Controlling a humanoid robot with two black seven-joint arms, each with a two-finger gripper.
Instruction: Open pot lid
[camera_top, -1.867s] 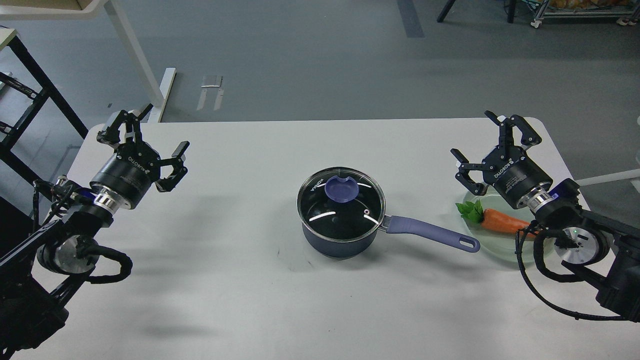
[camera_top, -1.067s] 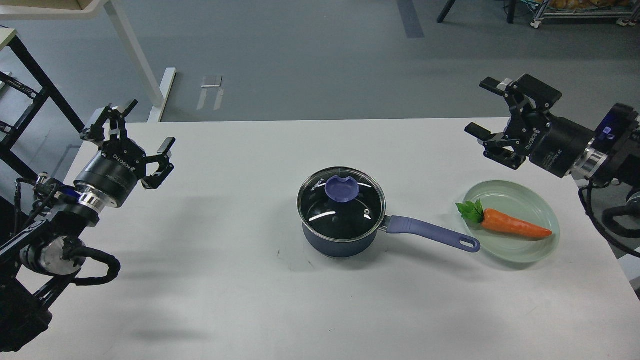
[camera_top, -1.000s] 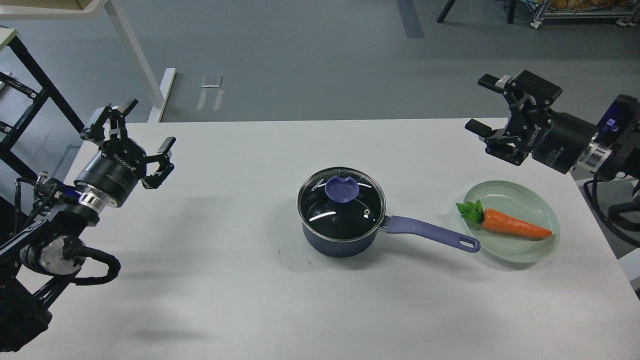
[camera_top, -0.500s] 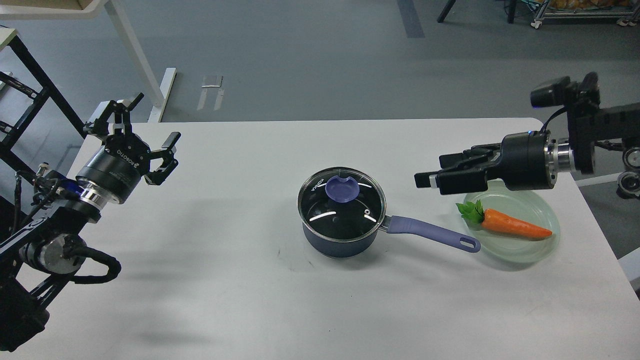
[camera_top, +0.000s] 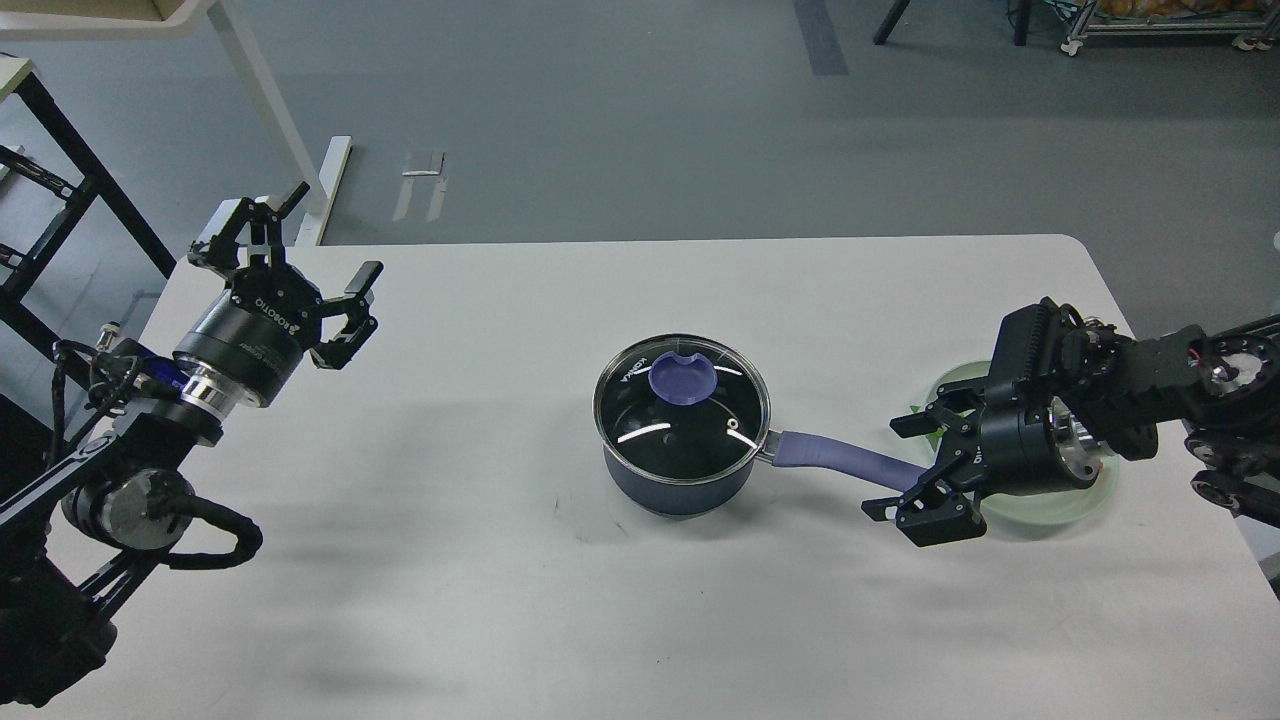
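Pot (camera_top: 680, 470) mid-surface, lid (camera_top: 683, 405) on. Right claw (camera_top: 912, 465) spread around handle (camera_top: 840, 460) end, likely to steady pot. Left claw (camera_top: 300, 265) spread, empty, near far-left corner, free for knob (camera_top: 683, 378).

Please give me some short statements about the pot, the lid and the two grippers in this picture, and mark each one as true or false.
1. The lid sits closed on the pot. True.
2. The left gripper holds the lid's knob. False: it hovers open, far to the left of the pot, over the table.
3. The right gripper is open at the end of the pot's handle. True.
4. The pot lies tipped on its side. False: it stands upright.
5. The knob is blue-purple. True.
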